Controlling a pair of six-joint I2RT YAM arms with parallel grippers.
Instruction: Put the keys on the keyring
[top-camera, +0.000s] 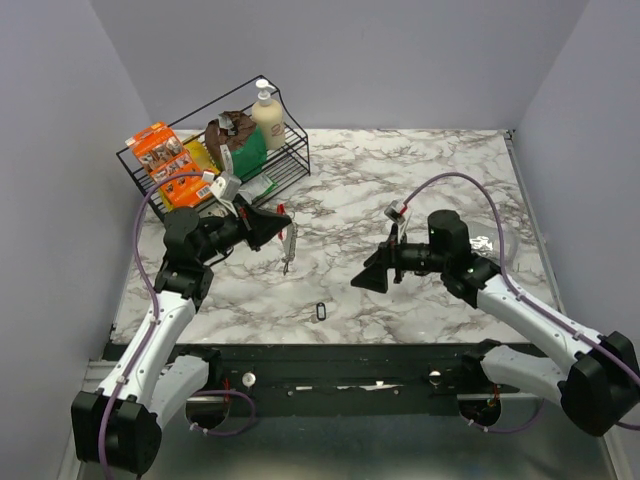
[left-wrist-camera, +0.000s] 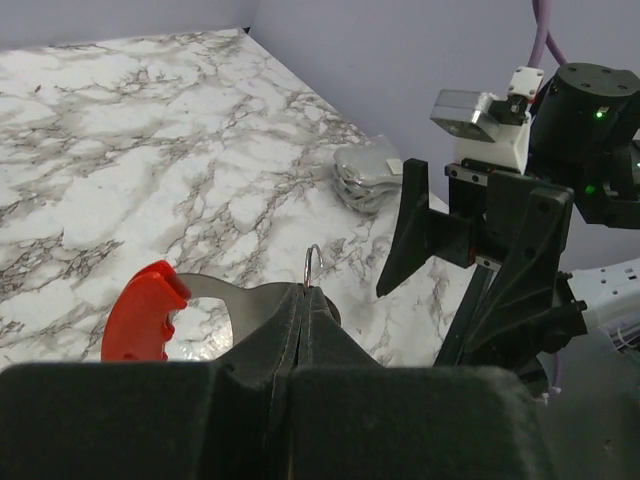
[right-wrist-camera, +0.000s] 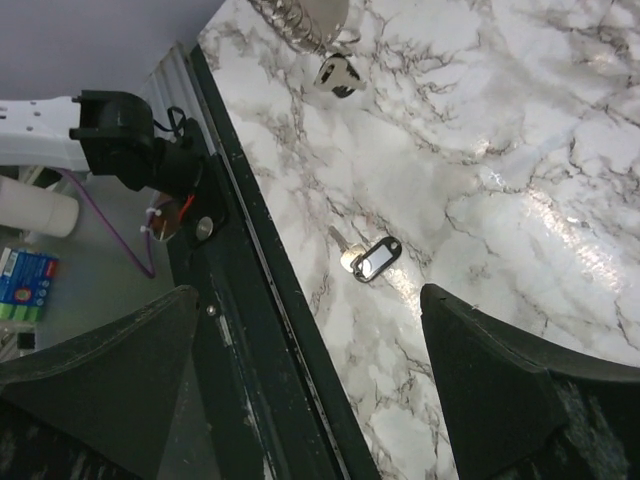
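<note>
- Surface: grey-veined marble table (top-camera: 430, 180); a wire basket (top-camera: 300, 150) stood at 10 o'clock.
- Left gripper (top-camera: 275, 226): clamped shut on the keyring (top-camera: 289, 248), held above the table at 9 o'clock. Its red clip (left-wrist-camera: 145, 310) was uppermost, and the chain hung on a 12-to-6 axis in the top view.
- Right gripper (top-camera: 370, 280): jaws wide and empty, at 3 o'clock.
- Loose key (top-camera: 321, 311): flat at 6 o'clock, long axis 12 to 6.
- Other key (right-wrist-camera: 338, 75): at the chain's foot; whether it was attached could not be told.
- Progress: judged unfinished, with the loose key yet to be threaded.

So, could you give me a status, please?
Left gripper jaws shut on red-clipped, silvery-chained keyring. Right gripper jaws open, empty. Dark oval key lying free on marble table.
</note>
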